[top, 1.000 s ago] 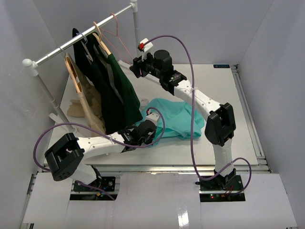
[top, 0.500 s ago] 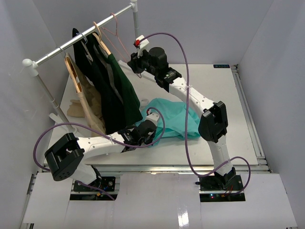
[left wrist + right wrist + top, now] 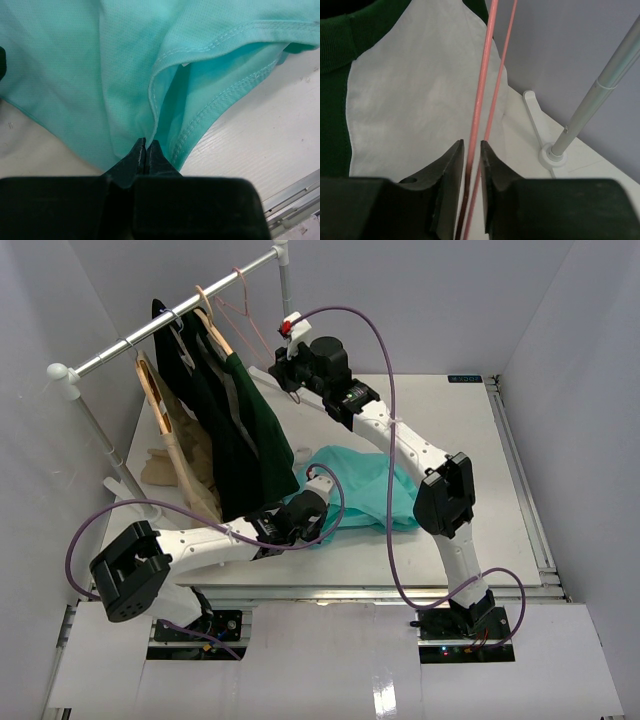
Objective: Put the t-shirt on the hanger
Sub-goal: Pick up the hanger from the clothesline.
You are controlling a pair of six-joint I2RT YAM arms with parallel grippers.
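The teal t-shirt [image 3: 375, 485] lies crumpled on the worktop [image 3: 490, 470] below the clothes rail [image 3: 150, 335]. The left tool [image 3: 145, 150] is clamped shut on a fold by its stitched hem. At the rail's far end, the right tool [image 3: 471, 150] straddles one wire of the pink hanger [image 3: 481, 75], jaws narrowly apart. The limp, light cloth will likely sag wherever pinched, so the hem offers the firmest hold. The wrist views reveal the jaws close up; the overhead view alone shows the rail's top bar.

T-shirt [image 3: 125, 65], ahead of left gripper [image 3: 145, 147]: teal cloth, fine-mesh knit, matt. Hanger [image 3: 479, 100], inside right gripper [image 3: 472, 150]: thin pink wire, smooth. Gripper fingers: black matt plastic.
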